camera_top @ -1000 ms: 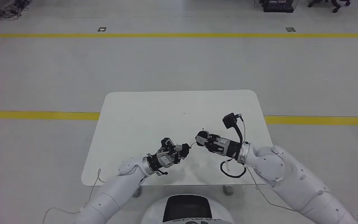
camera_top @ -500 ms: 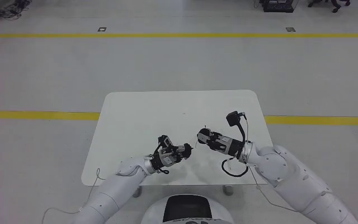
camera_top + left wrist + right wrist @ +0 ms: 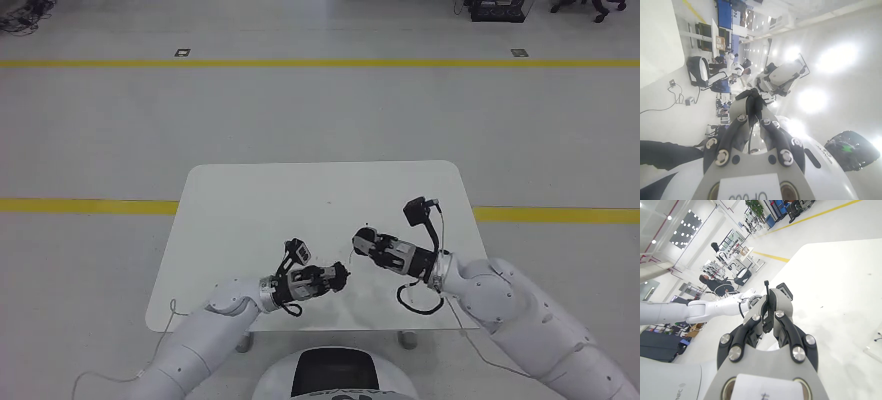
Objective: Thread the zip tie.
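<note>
A thin black zip tie is held above the near part of the white table. My right gripper is shut on it, and the square head end sticks out past the fingertips. My left gripper is shut on the tie's strap, which runs down between its fingers. In the top view the left gripper and the right gripper face each other a short gap apart, the right one slightly farther from me. The left arm lies behind the right gripper's fingers.
The table top is bare white with a few tiny dark specks. Its near edge lies just below both forearms in the top view. A black wrist camera and its cable stand up from the right forearm.
My left gripper has turned at the wrist and slid a little nearer me and to the right. The right gripper lifted slightly away. The gap between them has widened.
</note>
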### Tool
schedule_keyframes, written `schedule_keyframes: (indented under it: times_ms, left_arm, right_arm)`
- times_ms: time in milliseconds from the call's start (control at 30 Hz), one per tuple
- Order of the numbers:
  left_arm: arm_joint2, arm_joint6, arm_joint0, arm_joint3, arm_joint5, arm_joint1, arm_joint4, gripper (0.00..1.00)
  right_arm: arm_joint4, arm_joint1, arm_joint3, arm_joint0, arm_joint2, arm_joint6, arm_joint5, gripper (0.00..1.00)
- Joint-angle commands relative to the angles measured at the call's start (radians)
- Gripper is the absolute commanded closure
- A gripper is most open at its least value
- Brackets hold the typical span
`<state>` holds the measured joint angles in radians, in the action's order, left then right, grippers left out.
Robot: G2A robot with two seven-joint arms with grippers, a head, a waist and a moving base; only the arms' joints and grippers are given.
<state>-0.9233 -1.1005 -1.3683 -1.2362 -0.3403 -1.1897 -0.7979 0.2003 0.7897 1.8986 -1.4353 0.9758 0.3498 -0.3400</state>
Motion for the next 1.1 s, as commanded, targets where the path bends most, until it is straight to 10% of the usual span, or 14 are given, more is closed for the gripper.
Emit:
schedule_keyframes:
  times_ms: [0, 500, 800, 1067]
  left_arm:
    - [-0.015, -0.023, -0.007, -0.011, 0.007, 0.007, -0.003, 1.0]
    - [-0.048, -0.131, -0.016, -0.032, 0.106, 0.033, -0.047, 1.0]
    - [-0.039, -0.123, -0.01, -0.028, 0.096, 0.032, -0.032, 1.0]
    - [-0.024, 0.051, -0.014, -0.064, 0.01, 0.04, 0.203, 1.0]
  right_arm:
    - [0.06, -0.007, 0.022, -0.003, -0.001, -0.001, 0.0, 1.0]
    - [0.282, -0.107, 0.028, 0.111, -0.218, -0.272, 0.0, 1.0]
    - [0.283, -0.11, 0.026, 0.117, -0.226, -0.278, 0.0, 1.0]
    - [0.355, -0.111, 0.008, 0.1, -0.228, -0.341, 0.0, 1.0]
